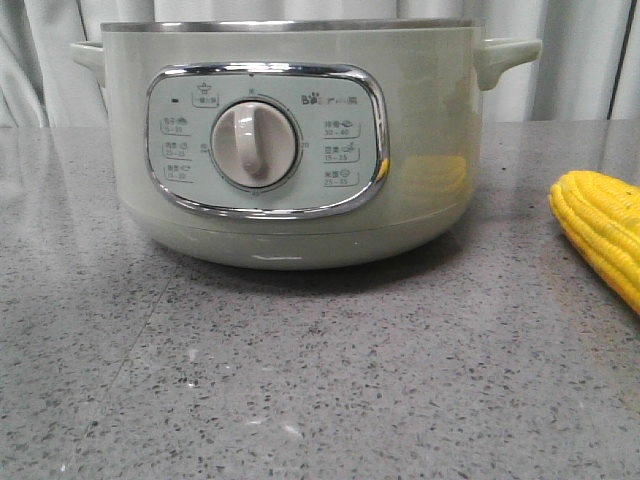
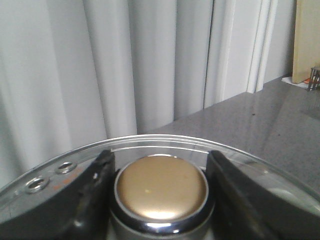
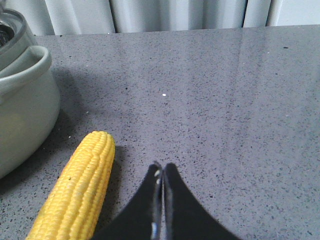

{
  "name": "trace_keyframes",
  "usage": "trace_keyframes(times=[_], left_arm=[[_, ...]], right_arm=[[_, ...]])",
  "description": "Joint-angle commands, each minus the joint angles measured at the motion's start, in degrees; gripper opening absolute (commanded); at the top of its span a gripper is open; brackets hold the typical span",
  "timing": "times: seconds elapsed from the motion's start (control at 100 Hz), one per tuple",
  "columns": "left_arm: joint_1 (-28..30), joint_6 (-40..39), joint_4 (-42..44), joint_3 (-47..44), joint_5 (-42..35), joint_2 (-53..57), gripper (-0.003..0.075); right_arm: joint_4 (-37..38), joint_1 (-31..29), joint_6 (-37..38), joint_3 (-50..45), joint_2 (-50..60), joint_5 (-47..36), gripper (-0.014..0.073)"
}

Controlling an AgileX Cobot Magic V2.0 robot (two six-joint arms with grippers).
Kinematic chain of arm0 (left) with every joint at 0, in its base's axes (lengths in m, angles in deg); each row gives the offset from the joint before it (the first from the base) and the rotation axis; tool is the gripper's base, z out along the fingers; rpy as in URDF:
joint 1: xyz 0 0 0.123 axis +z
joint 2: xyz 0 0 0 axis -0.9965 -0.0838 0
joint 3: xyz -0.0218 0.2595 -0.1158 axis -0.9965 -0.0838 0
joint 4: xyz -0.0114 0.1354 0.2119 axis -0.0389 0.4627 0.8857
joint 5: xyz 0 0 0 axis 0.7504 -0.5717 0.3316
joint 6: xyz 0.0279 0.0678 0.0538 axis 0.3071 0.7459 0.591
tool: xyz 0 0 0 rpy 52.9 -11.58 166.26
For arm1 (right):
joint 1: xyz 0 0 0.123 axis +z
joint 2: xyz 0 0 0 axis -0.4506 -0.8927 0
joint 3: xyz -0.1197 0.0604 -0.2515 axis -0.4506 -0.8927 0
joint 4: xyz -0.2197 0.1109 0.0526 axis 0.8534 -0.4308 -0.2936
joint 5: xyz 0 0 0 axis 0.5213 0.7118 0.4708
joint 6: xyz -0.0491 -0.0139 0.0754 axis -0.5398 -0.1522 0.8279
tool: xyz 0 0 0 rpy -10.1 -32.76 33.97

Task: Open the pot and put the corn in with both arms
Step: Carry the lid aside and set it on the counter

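On the grey speckled counter (image 1: 300, 400) stood the pot (image 1: 430, 150), pale green and broad, its control panel (image 1: 265, 138) turned squarely toward the front camera. Its rim showed as a bare metal edge in that view, with no lid visible on it, so the opening step looked done or nearly so.

The left gripper (image 2: 161, 192) sat with its dark fingers (image 2: 97, 192) either side of a round gold knob (image 2: 162, 187) on a glass lid (image 2: 260, 165), close against it and seemingly clamped. Curtains and bare counter lay behind the lid rather than the pot, which suggested the lid was being held up and aside to leave the mouth free; I judged that from the background alone.

The right gripper (image 3: 161, 172) hung low over the counter with its fingertips pressed together, gripping nothing. The corn (image 3: 75, 192) lay flat on the counter just beside it, between the gripper and the pot's side handle (image 3: 25, 67), and near the pot's right side in the front view. That arm seemed parked close for the pickup, though it would have to spread its fingers first.

On the panel, a cream dial (image 1: 255, 143) sat in the middle, and beside a small paw mark the logo appeared to read "Bear". Number pairs such as "30–40" could be made out; the other small characters were too fine to read.
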State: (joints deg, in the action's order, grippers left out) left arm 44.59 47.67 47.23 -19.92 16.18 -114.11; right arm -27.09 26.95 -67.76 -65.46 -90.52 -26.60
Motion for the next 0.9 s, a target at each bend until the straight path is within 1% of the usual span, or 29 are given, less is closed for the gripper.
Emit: trace_keyframes(times=[0.0,0.12,0.25,0.38,0.48,0.67,0.8,0.89], left_arm=[[-0.07,0.16,1.55,3.55,-6.97,4.66,-0.0020],[0.04,0.16,1.55,3.55,-6.58,7.08,-0.0020],[1.09,2.39,1.55,3.55,-2.75,9.95,-0.0020],[5.01,2.94,1.55,3.35,3.55,12.67,-0.0020],[8.67,2.94,1.55,2.23,6.57,15.09,-0.0020],[15.23,2.94,1.45,-2.86,6.69,21.53,-0.0020],[19.65,2.94,1.45,-7.97,6.69,26.68,-0.0020],[22.22,2.94,1.45,-12.42,4.58,30.57,-0.0020]], right_arm=[[0.29,-0.34,-0.17,1.51,-0.87,-4.90,-0.0064],[0.29,-0.34,-0.17,1.51,-0.87,-4.90,-0.0064],[0.29,-0.23,-0.17,1.51,-0.87,-4.90,-0.0064],[0.29,-0.23,-0.17,1.51,-0.87,-4.90,-0.0064],[0.29,-0.23,-0.17,1.51,-0.87,-4.90,-0.0064],[0.29,-0.23,-0.17,1.51,-0.87,-4.90,-0.0064],[0.29,-0.23,-0.17,1.51,-0.87,-4.90,-0.0064],[0.29,-0.23,-0.17,1.51,-0.87,-4.90,-0.0064]])
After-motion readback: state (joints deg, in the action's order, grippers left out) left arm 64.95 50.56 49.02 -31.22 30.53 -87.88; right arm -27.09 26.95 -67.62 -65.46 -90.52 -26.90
